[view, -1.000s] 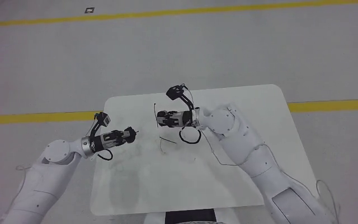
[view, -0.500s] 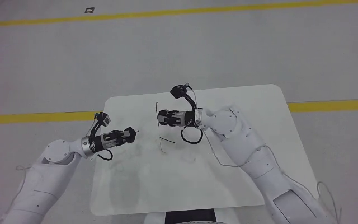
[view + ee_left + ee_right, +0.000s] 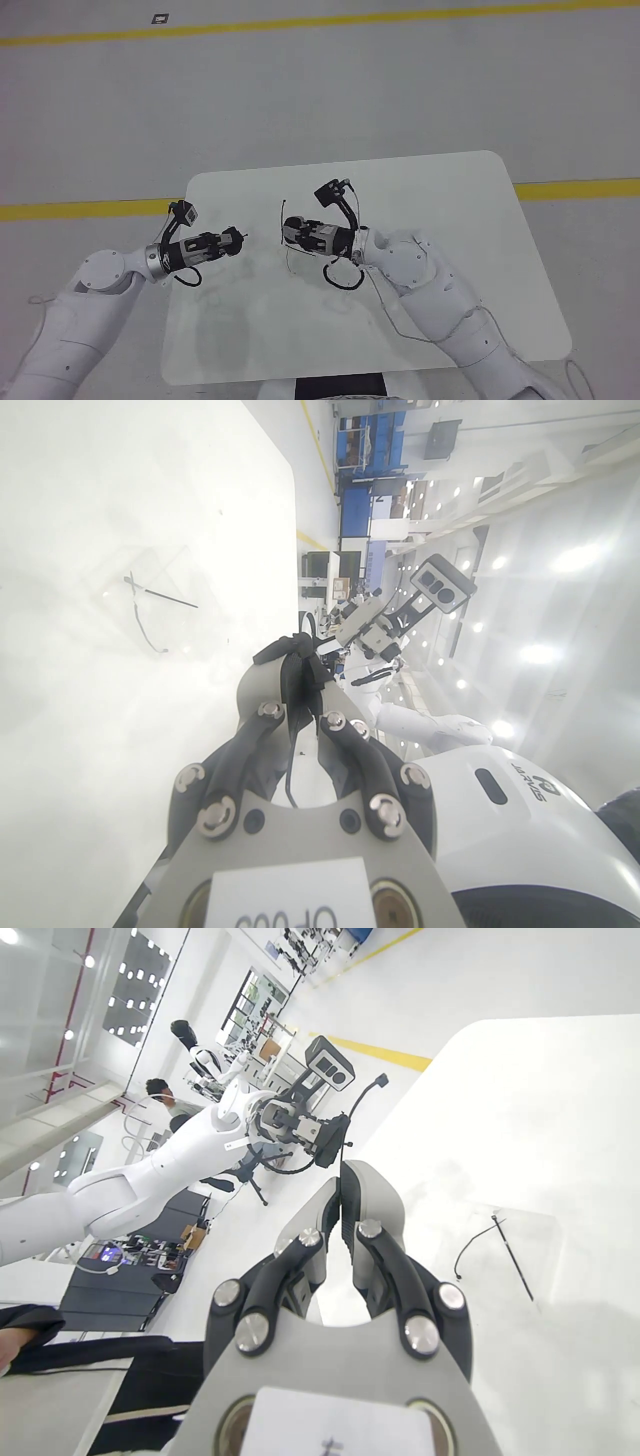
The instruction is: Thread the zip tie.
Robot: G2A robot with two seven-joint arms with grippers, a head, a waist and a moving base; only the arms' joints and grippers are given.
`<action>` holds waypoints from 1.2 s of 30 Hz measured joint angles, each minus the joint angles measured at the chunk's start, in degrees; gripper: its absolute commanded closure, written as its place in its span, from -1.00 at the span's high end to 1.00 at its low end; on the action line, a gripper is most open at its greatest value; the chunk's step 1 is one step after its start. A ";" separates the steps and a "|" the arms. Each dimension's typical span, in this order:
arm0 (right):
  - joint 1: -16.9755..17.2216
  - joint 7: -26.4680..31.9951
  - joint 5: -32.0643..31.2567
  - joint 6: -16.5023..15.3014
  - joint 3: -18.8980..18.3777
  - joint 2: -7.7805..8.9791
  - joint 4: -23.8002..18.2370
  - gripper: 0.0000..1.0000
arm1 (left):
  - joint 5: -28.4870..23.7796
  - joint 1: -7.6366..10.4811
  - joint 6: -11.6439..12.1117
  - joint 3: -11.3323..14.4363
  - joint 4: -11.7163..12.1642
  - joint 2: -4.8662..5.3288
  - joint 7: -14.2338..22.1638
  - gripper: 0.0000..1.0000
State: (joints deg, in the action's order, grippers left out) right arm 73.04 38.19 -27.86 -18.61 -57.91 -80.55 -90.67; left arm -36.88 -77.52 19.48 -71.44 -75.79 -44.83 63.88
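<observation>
I observed the left hand (image 3: 237, 239) clenched on a curved tie (image 3: 364, 1095), a thin black plastic strip with a small square head. The right hand (image 3: 341, 1193) was clenched on a curved tie (image 3: 342, 1167), equally thin and black, which stood up from between its ribbed pads. Both hands hung apart above the smooth white counter (image 3: 450, 200). Two loose ties (image 3: 512, 1253), one straight and one bowed, lay crossed on a clear glossy sheet (image 3: 545, 1228) near the right hand.

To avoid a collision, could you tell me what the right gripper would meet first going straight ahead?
Probably the left gripper and the zip tie it holds, facing it across an open gap; exact alignment is unclear.
</observation>
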 measured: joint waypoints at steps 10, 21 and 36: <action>0.36 -7.35 -10.03 6.57 3.70 -0.28 -1.91 -1.00 | 0.00 0.00 0.00 0.00 0.00 0.00 0.00 -1.00; 0.66 -12.27 -13.66 10.55 6.11 -0.81 -1.82 -1.00 | -0.85 -1.36 -0.83 1.62 -1.78 -0.55 -2.95 -1.00; -0.13 -24.43 -27.44 23.12 13.11 -2.57 -0.36 -1.00 | 1.32 -0.74 -3.15 5.80 -3.22 -2.10 -10.59 -1.00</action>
State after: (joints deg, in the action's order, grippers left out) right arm 72.91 13.76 -55.30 4.51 -44.80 -83.11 -91.03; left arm -35.56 -78.27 16.33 -65.64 -79.01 -46.93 53.29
